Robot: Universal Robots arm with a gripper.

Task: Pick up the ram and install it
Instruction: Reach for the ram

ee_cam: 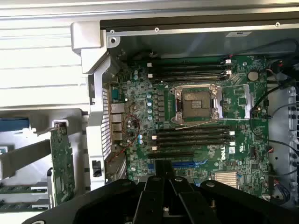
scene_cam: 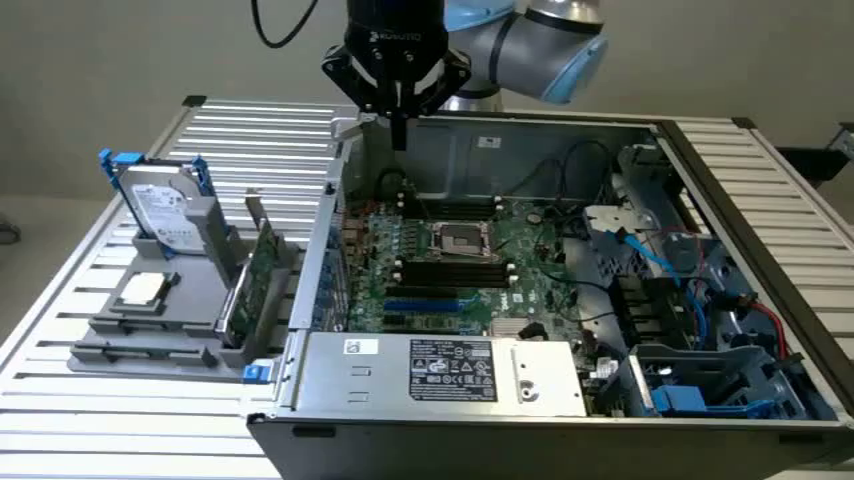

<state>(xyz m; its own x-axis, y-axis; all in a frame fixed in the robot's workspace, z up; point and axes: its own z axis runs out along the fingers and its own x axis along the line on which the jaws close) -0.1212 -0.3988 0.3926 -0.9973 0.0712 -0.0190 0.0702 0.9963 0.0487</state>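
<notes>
My gripper (scene_cam: 398, 138) hangs shut and holding nothing above the back left corner of the open computer case (scene_cam: 400, 385). In the wrist view its black fingers (ee_cam: 164, 170) meet over the motherboard (ee_cam: 140, 112) near the blue slots. Black memory slots (ee_cam: 194, 135) lie on both sides of the processor socket (ee_cam: 196, 103). Narrow green strips that look like the ram (ee_cam: 14, 189) lie in the grey holder (scene_cam: 127, 330) outside the case, well away from the gripper. A taller green card (scene_cam: 264, 275) stands upright at the holder's edge next to the case wall.
The holder also carries an upright hard drive in a blue frame (scene_cam: 167, 215) and a processor chip (scene_cam: 143, 290). A power supply (scene_cam: 447, 370) fills the case's front. Cables and drive bays (scene_cam: 681, 300) crowd the exterior view's right. Everything rests on a slatted metal table (scene_cam: 80, 430).
</notes>
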